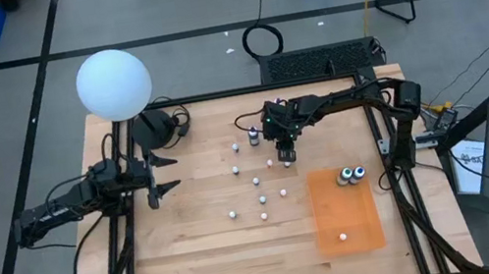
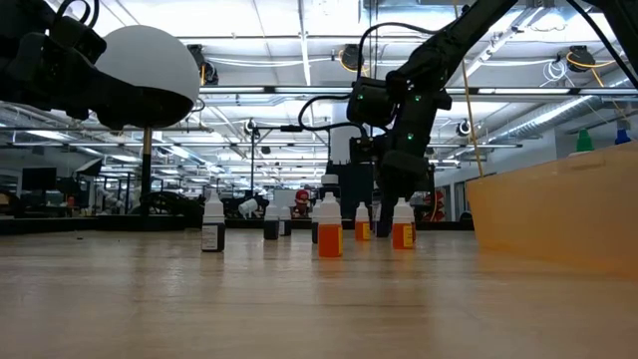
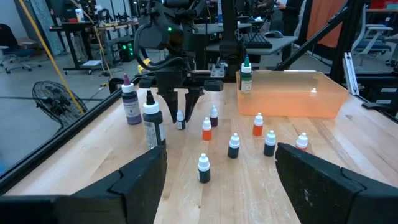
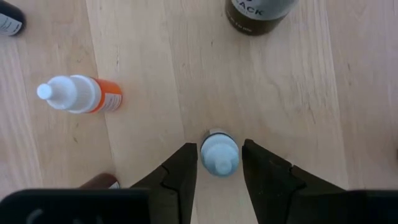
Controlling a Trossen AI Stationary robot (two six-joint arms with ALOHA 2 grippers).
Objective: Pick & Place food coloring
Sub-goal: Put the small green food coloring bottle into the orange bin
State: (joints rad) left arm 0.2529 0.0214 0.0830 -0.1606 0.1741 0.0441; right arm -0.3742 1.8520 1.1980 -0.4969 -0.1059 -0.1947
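Right gripper [image 4: 216,163] straddles a small round-capped bottle [image 4: 219,154].
Dark fingers parted, not touching its smooth white cap; grained wooden table [image 4: 149,74]; left gripper [image 1: 154,179] spread wide.

Small food coloring bottles [image 1: 261,198] stand scattered across a pale wooden surface [image 1: 195,255], beside an orange tray [image 1: 345,212].

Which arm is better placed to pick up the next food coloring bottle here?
Right. The right gripper is lowered with open jaws either side of a small white-capped bottle, not yet closed on it. The left gripper hangs open near the table's left edge, away from the bottles.
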